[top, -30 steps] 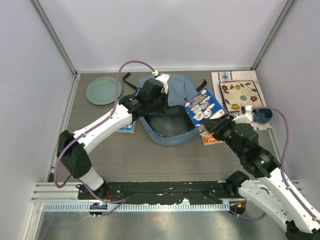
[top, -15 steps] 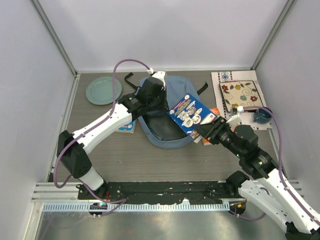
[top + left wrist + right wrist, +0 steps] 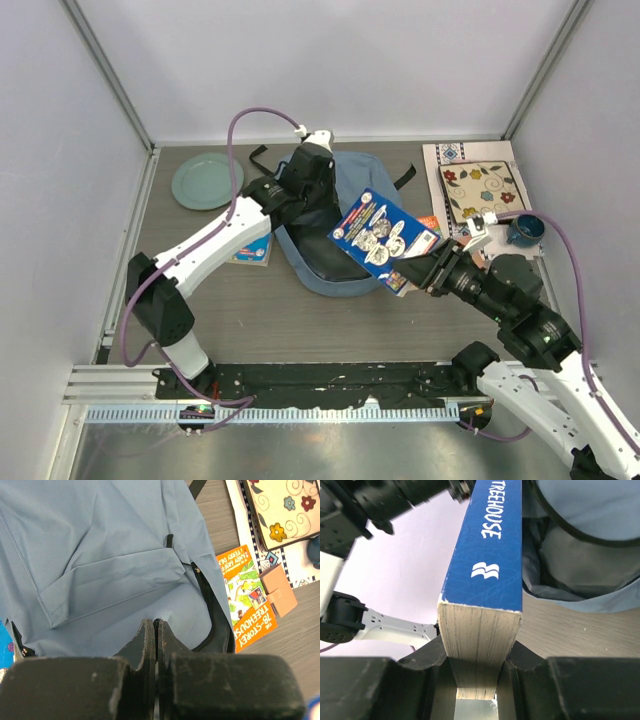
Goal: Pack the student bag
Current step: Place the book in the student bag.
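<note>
The right gripper [image 3: 418,272], clamped on the thick blue book [image 3: 385,232], has swung in from the right and now holds it tilted over the bag's [image 3: 362,172] open mouth. The left gripper [image 3: 155,625], fingers pressed together on a pinch of bag fabric, keeps the flap pulled back. The bag lies at the middle of the table [image 3: 250,310], so the book looks about ready to go in.

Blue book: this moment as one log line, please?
left gripper: shut on student bag | right gripper: shut on blue book | blue book: tilted over bag opening
</note>
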